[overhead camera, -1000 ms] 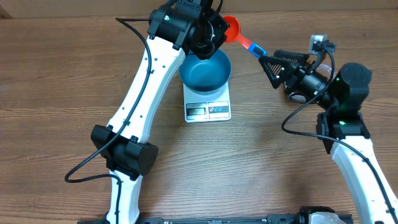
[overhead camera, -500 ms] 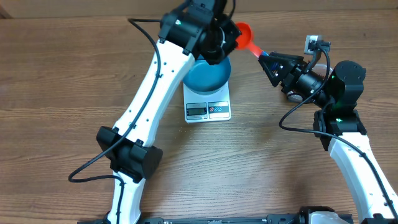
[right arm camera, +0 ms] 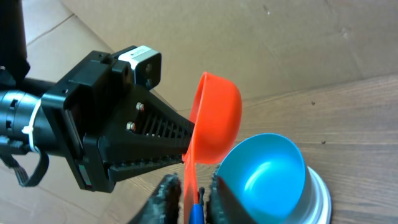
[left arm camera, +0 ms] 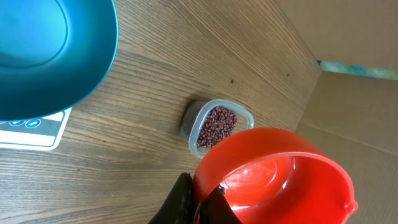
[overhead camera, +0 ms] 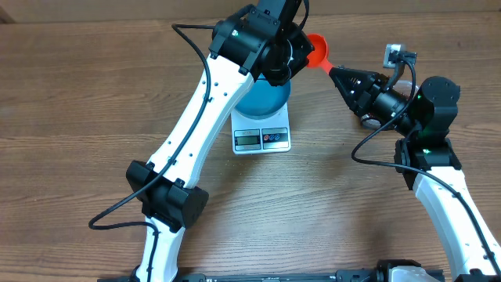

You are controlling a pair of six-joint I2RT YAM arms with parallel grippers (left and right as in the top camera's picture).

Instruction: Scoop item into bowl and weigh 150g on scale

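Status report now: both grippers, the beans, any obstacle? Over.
Left gripper shut on red scoop. Right gripper straddles scoop handle, grip unclear. Beans in clear tub; scoop and blue bowl on scale empty. No obstacle seen.

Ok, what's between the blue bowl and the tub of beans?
Nothing: in the left wrist view, bare wooden table runs from the blue bowl to the clear tub of beans.
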